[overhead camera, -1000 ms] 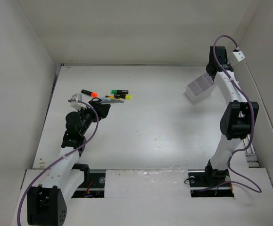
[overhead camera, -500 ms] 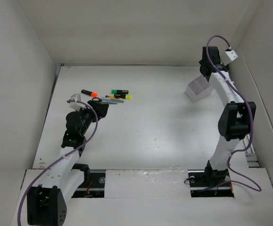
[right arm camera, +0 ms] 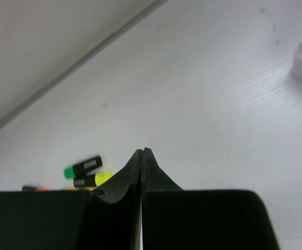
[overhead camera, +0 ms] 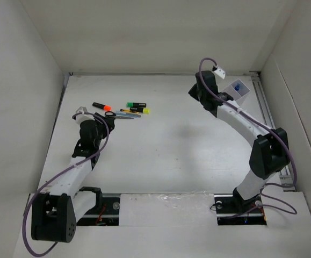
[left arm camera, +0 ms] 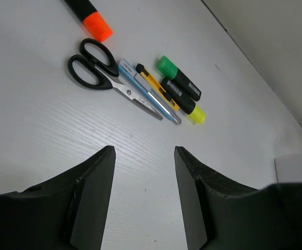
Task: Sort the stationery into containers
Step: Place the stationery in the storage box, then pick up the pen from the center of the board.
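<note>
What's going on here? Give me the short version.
Two robot arms are sorting stationery into a white box at the far right of the table. The left gripper hovers with open jaws just short of the pile: scissors, an orange highlighter, a green highlighter, a yellow highlighter, a yellow utility knife and a blue-grey pen, all loose on the table. The right gripper is empty, jaws shut. Something blue shows in the box.
</note>
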Motion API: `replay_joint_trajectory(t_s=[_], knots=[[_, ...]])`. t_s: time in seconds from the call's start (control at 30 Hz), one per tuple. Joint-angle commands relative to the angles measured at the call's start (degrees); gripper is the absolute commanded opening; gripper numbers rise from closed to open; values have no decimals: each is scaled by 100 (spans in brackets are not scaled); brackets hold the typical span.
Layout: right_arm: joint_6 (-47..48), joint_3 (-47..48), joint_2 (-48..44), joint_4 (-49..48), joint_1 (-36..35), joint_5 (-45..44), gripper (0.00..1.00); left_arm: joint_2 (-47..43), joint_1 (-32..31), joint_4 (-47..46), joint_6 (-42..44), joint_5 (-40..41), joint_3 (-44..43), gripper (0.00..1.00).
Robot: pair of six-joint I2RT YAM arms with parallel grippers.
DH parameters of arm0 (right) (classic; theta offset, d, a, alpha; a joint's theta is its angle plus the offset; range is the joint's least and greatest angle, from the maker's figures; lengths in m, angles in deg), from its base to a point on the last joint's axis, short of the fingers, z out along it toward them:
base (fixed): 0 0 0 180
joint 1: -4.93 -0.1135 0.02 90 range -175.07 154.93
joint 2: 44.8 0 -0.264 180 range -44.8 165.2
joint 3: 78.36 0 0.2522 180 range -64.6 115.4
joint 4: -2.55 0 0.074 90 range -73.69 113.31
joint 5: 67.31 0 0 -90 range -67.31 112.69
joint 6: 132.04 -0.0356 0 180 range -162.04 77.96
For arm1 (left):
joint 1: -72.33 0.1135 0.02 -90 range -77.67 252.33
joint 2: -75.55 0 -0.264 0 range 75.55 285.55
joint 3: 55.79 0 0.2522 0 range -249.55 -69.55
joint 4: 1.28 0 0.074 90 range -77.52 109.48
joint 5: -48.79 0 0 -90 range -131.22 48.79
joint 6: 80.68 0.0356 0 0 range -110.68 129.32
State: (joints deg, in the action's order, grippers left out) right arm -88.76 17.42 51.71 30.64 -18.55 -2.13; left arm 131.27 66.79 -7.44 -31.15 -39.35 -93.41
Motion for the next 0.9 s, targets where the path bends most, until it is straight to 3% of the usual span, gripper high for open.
replay_joint_trajectory(t_s=[0.0, 0.13, 0.23, 0.37, 0.43, 0.53, 0.63, 0.87], knots=[[58, -352, -141, -474, -200, 513, 0, 324, -17, 85, -259, 455, -567, 45], [5, -730, -264, -475, -376, 759, 0, 1105, -17, 260, -313, 963, -1103, 40], [5, -1055, -466, -545, -508, 882, 0, 1475, -17, 322, -313, 1035, -1437, 28], [57, -1223, -659, -624, -561, 935, 5, 2204, 36, 384, -313, 1035, -1754, 4], [58, -1293, -712, -676, -561, 1005, 9, 2433, 97, 384, -313, 1035, -2025, 0], [58, -1346, -712, -677, -499, 1268, 13, 2881, 219, 515, -426, 1088, -2411, 1], [58, -1346, -712, -730, -499, 1392, 16, 3365, 220, 665, -584, 1263, -2946, 24], [110, -1346, -537, -782, -499, 1559, 19, 4841, 273, 1762, -603, 1755, -4582, 45]])
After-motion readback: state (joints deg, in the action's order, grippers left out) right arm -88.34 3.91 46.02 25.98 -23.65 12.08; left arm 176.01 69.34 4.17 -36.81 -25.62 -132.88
